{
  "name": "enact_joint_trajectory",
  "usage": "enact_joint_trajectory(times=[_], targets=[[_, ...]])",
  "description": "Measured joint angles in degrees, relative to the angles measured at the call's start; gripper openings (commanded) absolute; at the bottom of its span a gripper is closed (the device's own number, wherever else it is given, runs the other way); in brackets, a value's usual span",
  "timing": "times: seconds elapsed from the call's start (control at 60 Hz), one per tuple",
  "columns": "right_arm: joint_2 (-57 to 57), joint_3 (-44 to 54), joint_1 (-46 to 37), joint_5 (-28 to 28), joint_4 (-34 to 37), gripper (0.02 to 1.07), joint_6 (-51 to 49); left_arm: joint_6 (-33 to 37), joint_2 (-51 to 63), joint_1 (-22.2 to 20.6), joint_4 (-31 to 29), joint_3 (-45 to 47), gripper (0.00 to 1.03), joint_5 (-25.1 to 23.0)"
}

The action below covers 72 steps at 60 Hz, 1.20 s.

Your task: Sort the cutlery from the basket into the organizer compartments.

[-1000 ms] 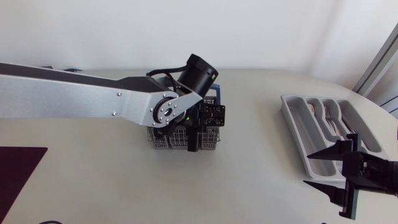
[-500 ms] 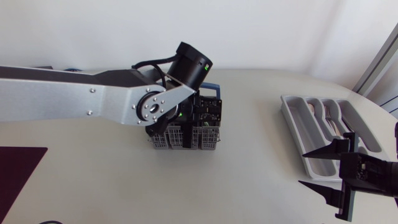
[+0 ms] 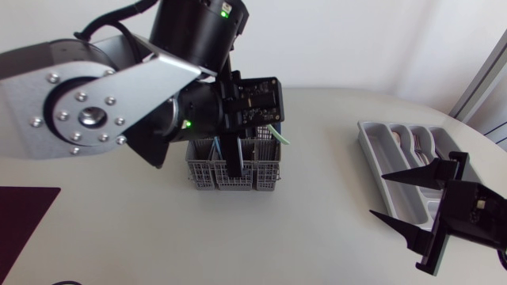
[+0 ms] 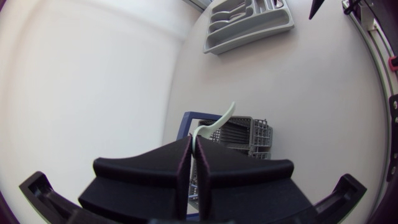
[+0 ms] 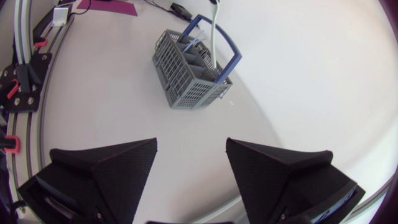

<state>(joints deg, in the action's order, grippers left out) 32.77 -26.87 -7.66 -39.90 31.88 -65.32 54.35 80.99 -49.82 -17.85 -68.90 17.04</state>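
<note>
- White, smooth table (image 3: 317,229) carries one grey wire-mesh basket (image 3: 234,176) at centre frame and one grey moulded organizer (image 3: 371,146) at the right edge, with cutlery lying in its long compartments.
- Two claws: the left claw (image 4: 194,142) is clamped on one pale green utensil (image 4: 214,124), held above the basket. The right claw (image 3: 378,195), at lower right, has its wedge fingers wide apart and holds nothing.
- The left wrist view shows that grip; in the head view the utensil's end shows beside the claw.
- The right wrist view shows the basket's blue hoop handle (image 5: 224,36), with the slim curved utensil hanging over it.
</note>
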Motion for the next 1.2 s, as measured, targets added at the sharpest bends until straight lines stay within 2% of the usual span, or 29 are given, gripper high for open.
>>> enact_joint_trajectory(times=[0.2, 0.35, 0.5, 0.683, 0.95, 1.067, 1.2], targets=[[-2.95, 0.00, 10.91, 7.56, -7.85, 0.82, 13.33, -12.24, 0.35, -1.05, -7.74, -2.60, 0.03, 0.17], [-3.15, 0.61, 19.50, 14.25, -12.57, 0.82, 19.91, -21.62, 2.95, -1.77, -10.67, -6.29, 0.03, -2.23], [-1.95, 1.62, 27.30, 20.85, -17.03, 0.82, 24.85, -29.64, 6.32, -1.77, -14.49, -9.62, 0.03, -7.17], [1.01, 1.77, 31.80, 24.85, -21.77, 0.81, 29.05, -38.01, 9.75, -1.25, -17.38, -14.47, 0.03, -13.07], [4.96, 1.84, 36.65, 31.21, -27.47, 0.65, 31.45, -46.82, 13.29, 1.03, -20.87, -19.26, 0.03, -21.57], [7.15, 1.84, 38.01, 33.44, -30.05, 0.60, 31.54, -47.56, 15.23, 1.20, -22.91, -21.16, 0.03, -22.84], [10.86, 1.84, 38.53, 34.07, -32.24, 0.48, 31.52, -48.19, 16.70, 1.18, -24.35, -23.02, 0.03, -22.86]])
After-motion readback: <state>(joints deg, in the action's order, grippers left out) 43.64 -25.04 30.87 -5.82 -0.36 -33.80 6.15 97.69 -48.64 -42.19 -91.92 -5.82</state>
